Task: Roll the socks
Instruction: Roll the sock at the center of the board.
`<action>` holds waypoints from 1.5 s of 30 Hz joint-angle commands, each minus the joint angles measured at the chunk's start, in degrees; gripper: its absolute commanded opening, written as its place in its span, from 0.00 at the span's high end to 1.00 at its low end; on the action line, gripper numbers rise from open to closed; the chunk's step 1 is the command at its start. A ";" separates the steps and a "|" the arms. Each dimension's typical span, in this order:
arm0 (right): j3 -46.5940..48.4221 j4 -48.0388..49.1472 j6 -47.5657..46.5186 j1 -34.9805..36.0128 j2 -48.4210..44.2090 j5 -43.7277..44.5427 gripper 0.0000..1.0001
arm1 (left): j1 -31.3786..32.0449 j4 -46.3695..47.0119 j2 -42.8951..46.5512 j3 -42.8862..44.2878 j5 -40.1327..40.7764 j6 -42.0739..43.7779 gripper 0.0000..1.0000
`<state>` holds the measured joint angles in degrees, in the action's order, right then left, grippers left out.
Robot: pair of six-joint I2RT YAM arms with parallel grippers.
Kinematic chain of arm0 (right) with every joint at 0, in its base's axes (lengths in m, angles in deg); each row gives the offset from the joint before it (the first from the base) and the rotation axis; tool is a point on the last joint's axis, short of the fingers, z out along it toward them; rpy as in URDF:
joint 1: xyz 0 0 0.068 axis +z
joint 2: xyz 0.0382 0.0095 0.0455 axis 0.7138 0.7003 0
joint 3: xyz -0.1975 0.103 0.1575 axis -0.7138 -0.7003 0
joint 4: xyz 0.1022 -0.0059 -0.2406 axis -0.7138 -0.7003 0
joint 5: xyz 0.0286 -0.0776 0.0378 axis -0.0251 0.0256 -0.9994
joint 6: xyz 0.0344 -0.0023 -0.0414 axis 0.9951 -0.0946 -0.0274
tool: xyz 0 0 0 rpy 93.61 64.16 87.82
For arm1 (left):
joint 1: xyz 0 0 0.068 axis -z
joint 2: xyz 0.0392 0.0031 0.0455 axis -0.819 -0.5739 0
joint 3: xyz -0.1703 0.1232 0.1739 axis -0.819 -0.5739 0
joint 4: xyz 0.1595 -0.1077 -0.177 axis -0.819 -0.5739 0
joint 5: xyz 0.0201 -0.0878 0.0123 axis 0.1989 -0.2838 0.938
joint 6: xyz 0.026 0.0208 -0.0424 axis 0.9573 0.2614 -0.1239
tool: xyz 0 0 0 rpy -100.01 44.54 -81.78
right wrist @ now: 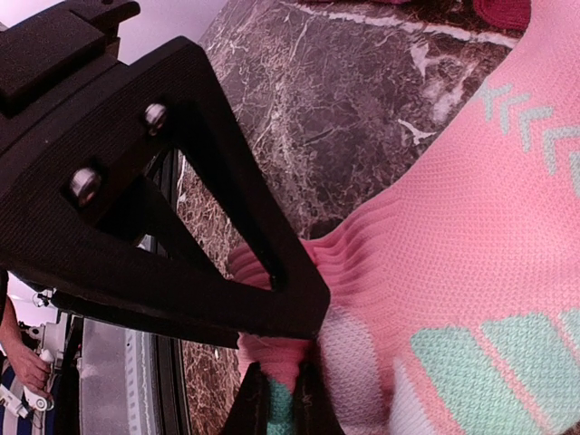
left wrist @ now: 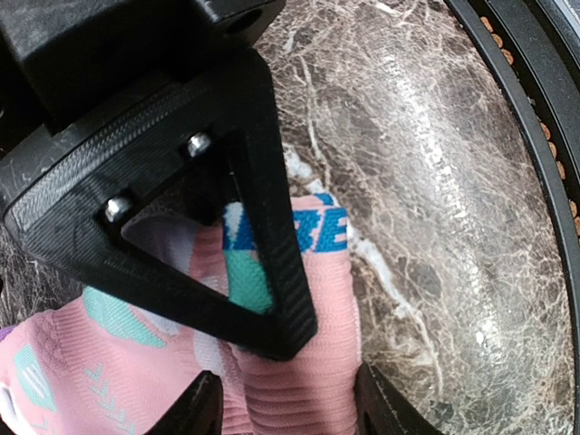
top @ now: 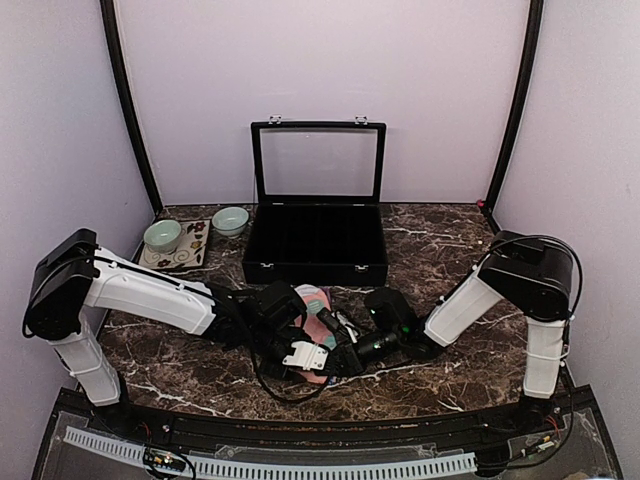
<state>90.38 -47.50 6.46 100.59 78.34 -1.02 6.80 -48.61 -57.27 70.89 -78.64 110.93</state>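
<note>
The right end effector [right wrist: 292,355] pinches the pink sock [right wrist: 453,227]; maroon sock [right wrist: 503,11] cropped.

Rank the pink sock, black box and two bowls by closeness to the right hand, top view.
1. Salmon-pink fabric sock, in the right hand.
2. Black lidded box, behind.
3. Pale green round bowl, back left.
4. Mint round bowl, far left.

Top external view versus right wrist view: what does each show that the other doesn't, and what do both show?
Only top external: the black box with its lid open, and two bowls at the far left. Only right wrist: the right gripper shut on the ribbed edge of the pink sock. Both: that sock lying on the marble table.
</note>
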 commanded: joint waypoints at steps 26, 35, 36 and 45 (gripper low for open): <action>-4.06 -24.46 1.84 -0.69 8.67 9.79 1.00 | 1.15 0.14 -2.31 0.27 1.11 -2.31 0.62; -4.20 -23.43 2.52 -0.73 7.80 10.05 1.00 | 1.15 1.56 -4.20 -1.54 1.32 -2.08 0.73; -4.28 -23.27 2.63 -0.73 7.69 10.02 1.00 | 1.15 1.69 -4.38 -1.42 1.16 -2.12 0.75; -10.25 -13.19 1.01 -0.90 -7.35 16.00 0.90 | 0.55 -0.18 -5.27 -0.91 -2.28 -3.92 0.99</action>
<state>86.84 -47.46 9.13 100.20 73.92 2.04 7.65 -45.82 -59.65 70.76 -78.75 108.16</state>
